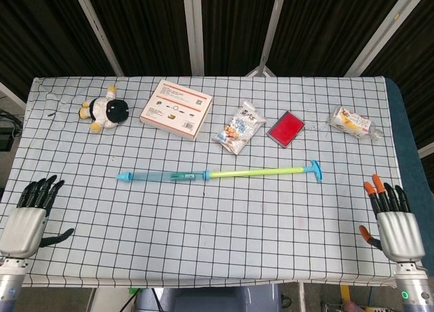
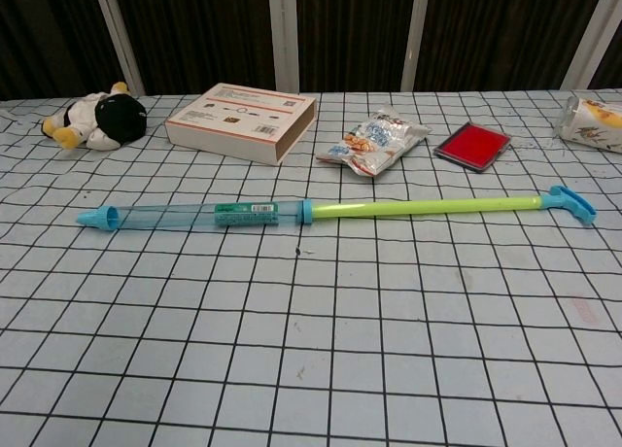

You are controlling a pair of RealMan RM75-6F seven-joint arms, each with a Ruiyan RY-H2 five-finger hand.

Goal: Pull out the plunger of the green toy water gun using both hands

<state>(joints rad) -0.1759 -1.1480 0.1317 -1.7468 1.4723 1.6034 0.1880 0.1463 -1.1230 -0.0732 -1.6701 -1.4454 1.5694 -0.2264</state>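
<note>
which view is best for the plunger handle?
Chest view: the blue handle sits close and side-on at the end of the extended green rod, so its hooked shape shows. Head view has the handle whole but small, from above.

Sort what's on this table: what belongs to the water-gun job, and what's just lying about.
Job: green toy water gun, plunger drawn out; left hand, right hand, both open.

Lying about: plush cow, box, snack bag, red case, packet.
</note>
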